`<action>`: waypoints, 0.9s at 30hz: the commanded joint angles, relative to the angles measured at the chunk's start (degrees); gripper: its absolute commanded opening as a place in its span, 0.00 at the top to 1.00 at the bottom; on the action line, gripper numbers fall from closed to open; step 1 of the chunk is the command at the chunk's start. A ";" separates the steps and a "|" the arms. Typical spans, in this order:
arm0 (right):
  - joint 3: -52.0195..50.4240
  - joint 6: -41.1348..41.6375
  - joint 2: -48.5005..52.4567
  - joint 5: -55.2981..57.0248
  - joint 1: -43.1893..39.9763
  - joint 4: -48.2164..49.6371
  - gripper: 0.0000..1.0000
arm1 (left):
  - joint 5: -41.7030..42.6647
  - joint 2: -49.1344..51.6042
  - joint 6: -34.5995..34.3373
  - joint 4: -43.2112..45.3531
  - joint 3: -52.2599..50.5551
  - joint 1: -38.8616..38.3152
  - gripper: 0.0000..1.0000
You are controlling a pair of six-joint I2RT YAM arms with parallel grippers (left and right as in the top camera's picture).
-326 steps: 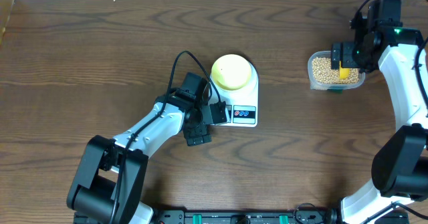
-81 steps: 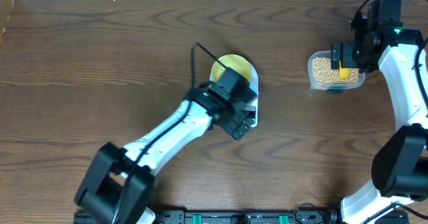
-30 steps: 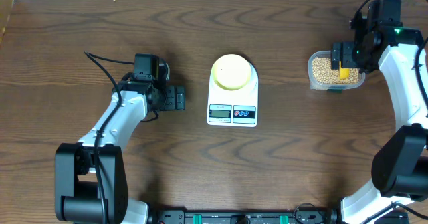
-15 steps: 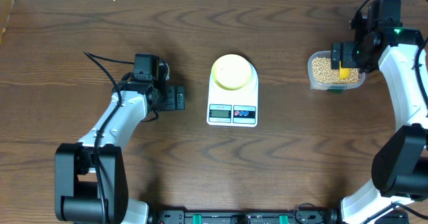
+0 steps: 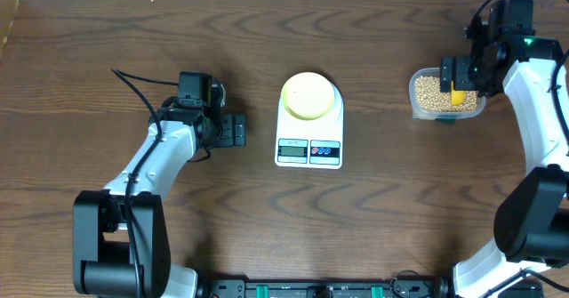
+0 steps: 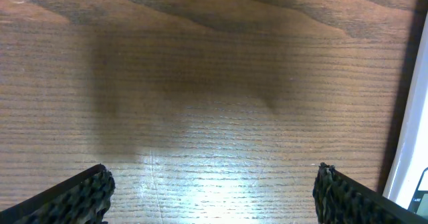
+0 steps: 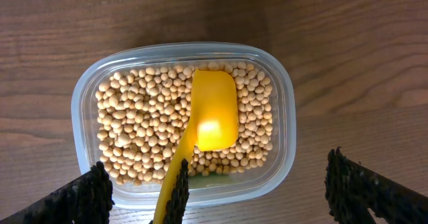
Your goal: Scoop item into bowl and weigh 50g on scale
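The left gripper [image 5: 236,130] is seen at nine o'clock of the scale [image 5: 309,147], apart from it. Its jaws are spread wide and nothing is held between them; only bare table [image 6: 200,83] is shown beneath. The bowl [image 5: 308,95] is set on the scale's twelve o'clock end, and the display [image 5: 292,147] is left uncovered at six o'clock. At three o'clock of the bowl, well apart, a clear tub [image 5: 416,102] is filled with the beans [image 7: 134,130]. A yellow scoop [image 7: 214,117] is laid in them, its handle pointed toward seven o'clock in the wrist view. The right gripper [image 7: 224,194] is held above the tub, jaws fully parted, and nothing is gripped.
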 commanded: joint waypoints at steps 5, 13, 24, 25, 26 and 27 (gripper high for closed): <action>-0.20 0.31 0.15 0.44 -0.39 0.02 0.01 | -0.76 -0.20 -0.50 0.09 -0.48 0.31 0.02; -0.20 0.31 0.15 0.44 -0.39 0.02 0.01 | -0.76 -0.20 -0.50 0.07 -0.48 0.31 0.02; -0.20 0.31 0.15 0.44 -0.39 0.02 0.01 | -0.74 -0.20 -0.52 0.35 -0.48 0.31 0.02; -0.20 0.31 0.15 0.44 -0.39 0.02 0.01 | -0.74 -0.20 -0.50 0.48 -0.48 0.31 0.02; -0.20 0.31 0.15 0.44 -0.39 0.02 0.01 | -0.17 -0.22 0.11 0.83 -0.37 0.31 0.02; -0.20 0.31 0.15 0.44 -0.39 0.02 0.01 | 2.71 -0.31 2.32 0.22 0.13 0.31 0.02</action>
